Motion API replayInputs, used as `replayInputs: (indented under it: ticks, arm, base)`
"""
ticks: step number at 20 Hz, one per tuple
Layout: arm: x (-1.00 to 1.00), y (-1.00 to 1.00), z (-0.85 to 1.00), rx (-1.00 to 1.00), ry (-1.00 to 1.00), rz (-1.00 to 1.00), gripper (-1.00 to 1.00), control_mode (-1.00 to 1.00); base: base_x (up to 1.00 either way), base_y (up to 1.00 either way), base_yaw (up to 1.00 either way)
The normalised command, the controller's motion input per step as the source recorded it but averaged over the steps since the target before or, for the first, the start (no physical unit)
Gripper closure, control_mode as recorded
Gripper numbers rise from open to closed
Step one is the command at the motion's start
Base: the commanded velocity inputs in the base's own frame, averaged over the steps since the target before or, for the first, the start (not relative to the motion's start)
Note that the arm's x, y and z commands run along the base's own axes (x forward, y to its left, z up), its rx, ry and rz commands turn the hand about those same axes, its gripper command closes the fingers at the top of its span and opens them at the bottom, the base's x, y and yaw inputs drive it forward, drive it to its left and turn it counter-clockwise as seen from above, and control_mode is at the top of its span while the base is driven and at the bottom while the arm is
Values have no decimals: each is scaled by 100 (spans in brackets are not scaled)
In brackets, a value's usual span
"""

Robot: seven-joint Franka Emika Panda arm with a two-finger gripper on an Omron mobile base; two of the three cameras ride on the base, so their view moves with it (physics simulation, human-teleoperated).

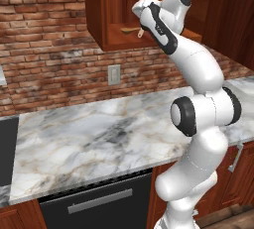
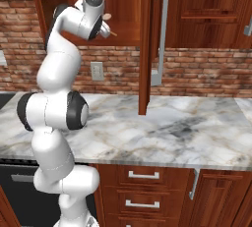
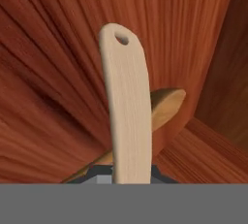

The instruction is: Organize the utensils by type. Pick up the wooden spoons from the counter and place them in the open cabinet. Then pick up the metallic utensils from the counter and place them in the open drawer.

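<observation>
The arm reaches up to the upper centre of the left base view, its claw (image 1: 140, 30) pushed into the mouth of the open cabinet (image 1: 101, 22) above the marble surface (image 1: 89, 139). In the hand view the pale tan wooden spoon (image 3: 127, 111) rises from the bottom centre of the frame, handle end with its hanging hole toward the top, and the claw is closed on its lower part; the grip point itself is cut off at the bottom edge. Behind it, slightly right of centre, lies a second, darker wooden spoon (image 3: 164, 106), crossing the held one at an angle against the cabinet's reddish boards; whether the two touch cannot be told. In the left base view that spoon shows as a small tan-brown shape (image 1: 130, 29) on the cabinet shelf just left of the claw. In the right base view the claw (image 2: 107, 27) sits at the upper left, a short piece of the held spoon poking out beside it, with the cabinet door (image 2: 146, 44) hanging open to its right. Judgement: this is the placing step for the second wooden spoon; it is held crosswise to the claw and has to enter the cabinet without catching the frame. The wooden half looks nearly done; the metal spoon and drawer step remain. On release it may land across the resting spoon.
</observation>
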Motion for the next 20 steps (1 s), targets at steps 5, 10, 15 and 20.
replayInputs:
  ticks: [5, 10, 15, 20]
  arm:
    - [31, 0, -3, 0, -5, 0, 100, -100]
    - [19, 0, -2, 0, -7, 0, -100, -100]
    - [0, 0, 0, 0, -11, 0, -100, -100]
    - [0, 0, 0, 0, -14, 0, -100, -100]
  base:
    - [0, 0, 0]
    - [0, 0, 0]
    - [0, 0, 0]
    - [0, 0, 0]
